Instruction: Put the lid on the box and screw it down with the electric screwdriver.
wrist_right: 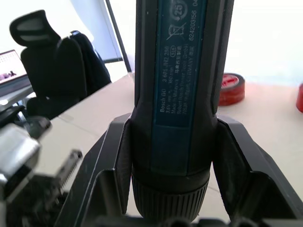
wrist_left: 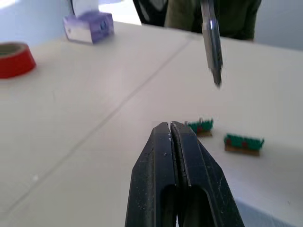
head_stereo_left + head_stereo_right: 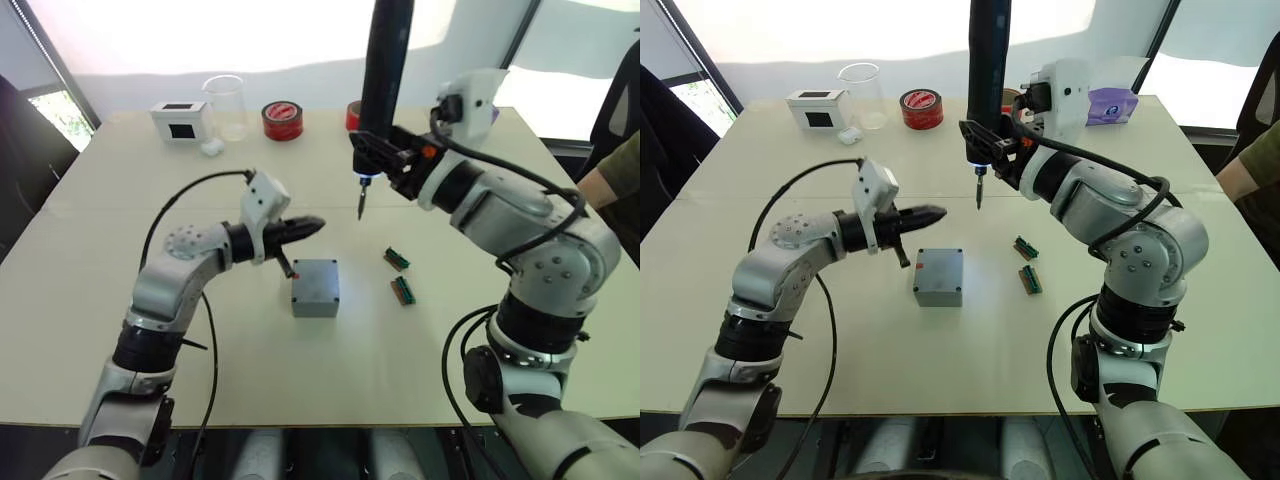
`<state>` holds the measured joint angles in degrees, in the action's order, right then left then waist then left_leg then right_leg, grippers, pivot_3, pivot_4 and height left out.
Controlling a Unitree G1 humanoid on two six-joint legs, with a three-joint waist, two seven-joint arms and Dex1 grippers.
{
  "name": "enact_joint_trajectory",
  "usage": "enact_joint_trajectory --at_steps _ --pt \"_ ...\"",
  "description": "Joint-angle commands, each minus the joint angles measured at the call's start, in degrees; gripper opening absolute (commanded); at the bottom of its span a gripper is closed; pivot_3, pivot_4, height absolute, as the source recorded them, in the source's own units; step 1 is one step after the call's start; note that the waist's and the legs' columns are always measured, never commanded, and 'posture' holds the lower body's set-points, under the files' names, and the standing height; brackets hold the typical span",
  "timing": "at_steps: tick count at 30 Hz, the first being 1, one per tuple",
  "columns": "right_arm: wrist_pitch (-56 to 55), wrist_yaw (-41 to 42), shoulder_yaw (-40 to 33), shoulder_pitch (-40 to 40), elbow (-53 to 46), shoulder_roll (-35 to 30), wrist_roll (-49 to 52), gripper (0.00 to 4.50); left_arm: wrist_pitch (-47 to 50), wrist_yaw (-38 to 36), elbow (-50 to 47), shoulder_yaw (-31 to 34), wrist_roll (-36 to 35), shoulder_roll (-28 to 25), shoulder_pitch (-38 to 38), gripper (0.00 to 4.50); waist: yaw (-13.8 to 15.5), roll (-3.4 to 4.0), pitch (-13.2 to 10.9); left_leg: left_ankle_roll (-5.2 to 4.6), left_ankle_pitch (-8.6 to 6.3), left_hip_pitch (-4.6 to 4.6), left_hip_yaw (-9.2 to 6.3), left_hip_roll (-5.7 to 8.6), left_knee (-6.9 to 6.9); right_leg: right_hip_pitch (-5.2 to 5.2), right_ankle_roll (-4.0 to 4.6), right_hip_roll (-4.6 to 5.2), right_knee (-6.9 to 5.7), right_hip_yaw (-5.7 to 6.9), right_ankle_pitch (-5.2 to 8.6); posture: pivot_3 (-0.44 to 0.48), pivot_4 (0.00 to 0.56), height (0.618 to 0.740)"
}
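On the table's (image 3: 90,300) left half, the left gripper (image 3: 308,226) is hovering with fingers pressed together, holding nothing, just above and left of the box (image 3: 315,287), which is sitting lidded mid-table. Further right, the right gripper (image 3: 378,152) is clamping the electric screwdriver (image 3: 384,60) upright, bit pointing down above the table.
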<state>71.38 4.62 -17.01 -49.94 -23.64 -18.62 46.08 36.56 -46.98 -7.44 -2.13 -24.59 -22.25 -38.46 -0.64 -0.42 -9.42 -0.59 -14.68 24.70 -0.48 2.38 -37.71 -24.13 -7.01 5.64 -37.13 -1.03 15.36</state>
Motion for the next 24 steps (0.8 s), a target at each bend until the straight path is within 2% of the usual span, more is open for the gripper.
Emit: enact_joint_trajectory --at_steps 1,4,7,9,11,16,24 --pt "7.1 1.2 -6.8 -2.8 2.3 -7.5 3.3 1.80 7.9 -9.1 -2.9 -0.8 -8.3 -3.9 -2.7 0.00 0.0 0.00 0.0 -0.01 0.00 0.04 0.00 0.00 -0.03 0.00 0.00 -0.01 0.00 0.02 0.00 0.000 0.150 0.740" --pt "18.3 1.2 -8.4 -1.1 8.5 -14.8 5.0 1.80 6.5 -13.9 -6.4 -4.8 -6.9 -8.5 -2.5 0.00 -0.2 0.00 0.0 -0.08 -0.04 0.04 0.03 0.00 -0.08 0.03 0.00 -0.03 0.04 0.01 0.00 0.000 0.150 0.740" --pt "21.1 0.0 -8.8 2.9 15.3 -21.6 9.9 1.80 5.4 -17.3 -8.6 -7.7 -6.2 -11.9 -2.3 0.00 -0.1 0.00 0.0 -0.09 -0.04 0.04 0.05 -0.02 -0.08 0.06 0.01 -0.02 0.08 -0.01 0.00 0.000 0.150 0.740" --pt "21.1 3.1 -6.2 11.4 19.6 -30.8 17.9 1.80 3.3 -21.5 -10.5 -10.3 -5.0 -15.2 -2.0 0.00 0.2 0.06 -0.1 -0.10 -0.05 0.06 0.07 -0.02 -0.08 0.07 0.01 -0.01 0.13 -0.02 0.01 0.000 0.150 0.740" --pt "21.1 4.3 -3.7 17.2 23.0 -36.2 22.4 1.80 2.0 -24.2 -11.1 -12.3 -4.2 -17.3 -2.1 0.00 0.3 0.08 -0.1 -0.18 -0.09 0.13 0.07 -0.02 -0.07 0.07 0.02 0.00 0.21 0.00 0.01 0.000 0.150 0.740" --pt "21.1 2.6 0.8 20.0 28.2 -40.1 26.5 1.80 1.3 -26.1 -10.1 -13.8 -3.9 -17.6 -2.6 0.00 -1.3 0.19 -0.2 -0.27 -0.14 0.09 0.31 -0.11 -0.24 0.06 -0.03 -0.04 0.17 -0.16 -0.01 0.000 0.150 0.740" --pt "21.1 3.6 7.9 16.0 31.8 -41.6 22.6 1.80 0.7 -24.2 -9.5 -13.6 -2.8 -16.0 -2.5 0.00 -0.6 0.18 -0.2 -0.28 -0.14 0.09 0.26 -0.18 -0.24 0.06 -0.05 -0.13 0.17 -0.13 0.01 0.000 0.150 0.740"
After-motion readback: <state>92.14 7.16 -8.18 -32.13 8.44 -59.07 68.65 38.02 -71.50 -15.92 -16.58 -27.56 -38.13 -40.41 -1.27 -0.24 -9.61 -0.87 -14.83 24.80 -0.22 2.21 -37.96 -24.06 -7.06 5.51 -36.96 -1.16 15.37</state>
